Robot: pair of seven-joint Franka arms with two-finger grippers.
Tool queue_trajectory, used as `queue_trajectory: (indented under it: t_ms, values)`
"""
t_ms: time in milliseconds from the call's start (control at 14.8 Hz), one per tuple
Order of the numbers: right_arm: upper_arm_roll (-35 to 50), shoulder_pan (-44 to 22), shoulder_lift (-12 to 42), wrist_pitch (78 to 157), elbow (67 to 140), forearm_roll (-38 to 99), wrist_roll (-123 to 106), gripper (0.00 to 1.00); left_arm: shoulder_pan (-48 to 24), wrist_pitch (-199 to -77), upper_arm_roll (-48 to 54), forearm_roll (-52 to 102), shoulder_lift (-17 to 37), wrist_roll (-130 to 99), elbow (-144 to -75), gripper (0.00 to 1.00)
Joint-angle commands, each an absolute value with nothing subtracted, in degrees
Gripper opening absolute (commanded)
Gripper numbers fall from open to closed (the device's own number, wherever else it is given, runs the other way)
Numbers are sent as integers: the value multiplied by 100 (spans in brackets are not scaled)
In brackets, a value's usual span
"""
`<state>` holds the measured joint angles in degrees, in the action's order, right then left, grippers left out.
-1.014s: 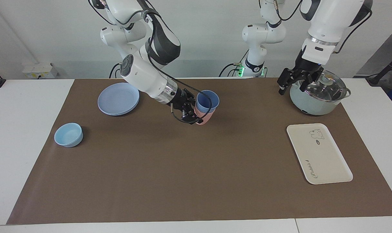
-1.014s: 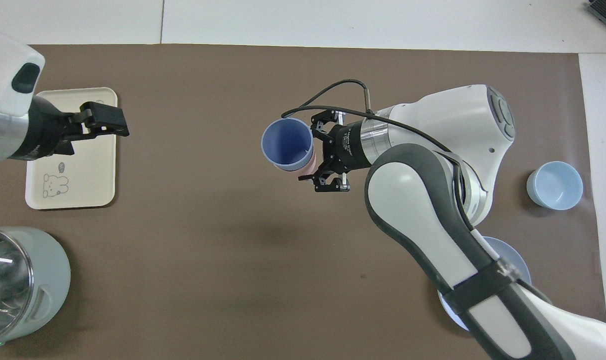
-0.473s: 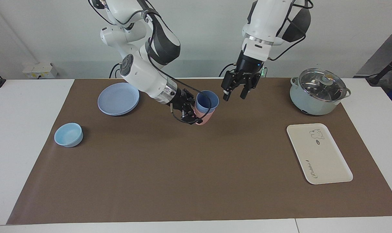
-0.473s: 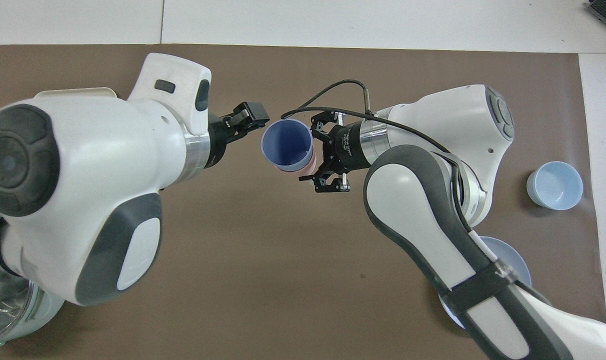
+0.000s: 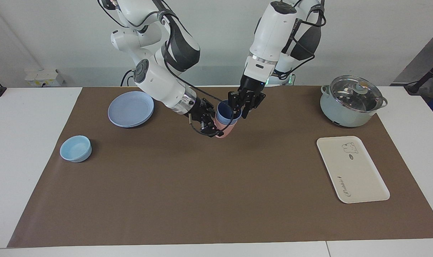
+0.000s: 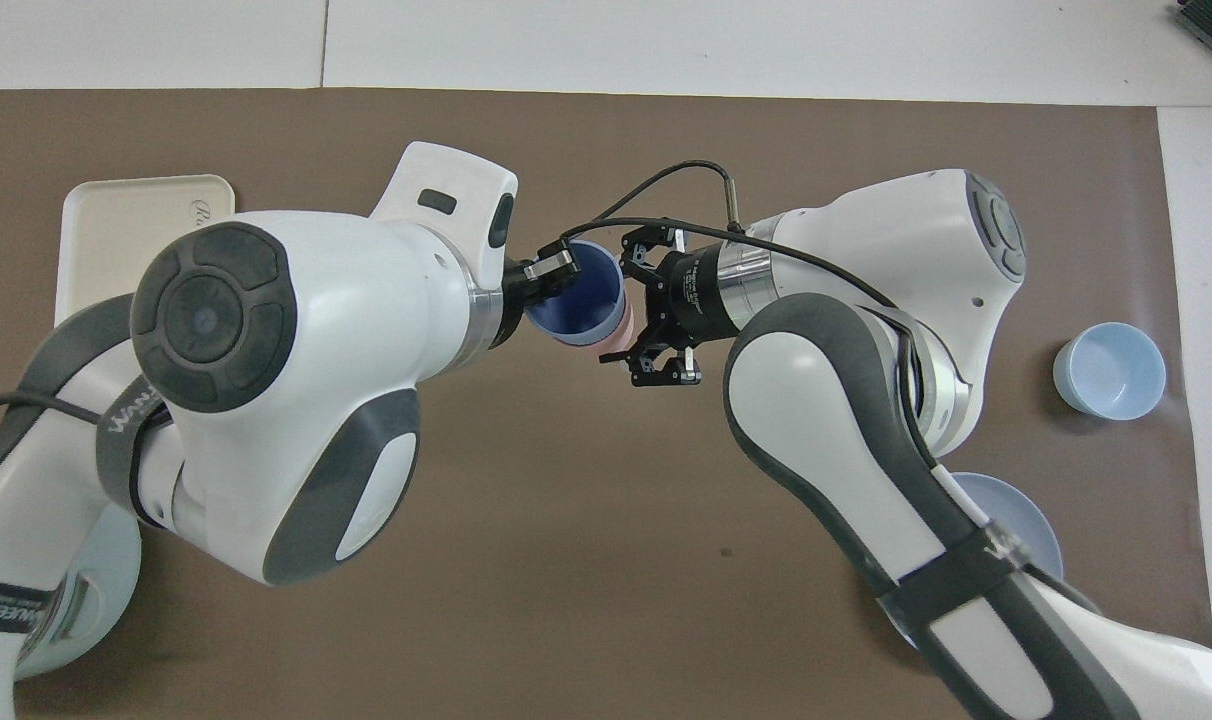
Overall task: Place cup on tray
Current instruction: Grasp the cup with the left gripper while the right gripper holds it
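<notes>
Two cups sit nested mid-mat: our right gripper (image 5: pixel 212 125) stays clamped on the pink cup (image 5: pixel 225 129), while our left gripper (image 5: pixel 242 104), fingers apart, has swung over to the periwinkle cup's (image 5: pixel 224 112) rim. Extraction looks imminent; the tray (image 5: pixel 359 178) waits, well apart.

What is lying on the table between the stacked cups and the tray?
Nothing. In the facing view, only bare brown mat runs from the blue cup, nested in the pink cup, to the tray. The pot stands off that line.
</notes>
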<state>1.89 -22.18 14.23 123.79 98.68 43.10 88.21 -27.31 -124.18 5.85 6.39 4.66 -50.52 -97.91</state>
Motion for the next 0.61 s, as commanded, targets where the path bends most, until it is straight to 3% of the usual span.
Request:
queue_trajectory:
  t_ms: [0, 541]
  values:
    - [229, -2188, 1345, 12331, 9870, 4131, 8903, 0, -2821, -12411, 483, 694, 422, -5089, -9827, 0]
    - [255, -2145, 1336, 12322, 9861, 4210, 8947, 0, -2751, -10831, 448, 721, 404, -5168, -8606, 0]
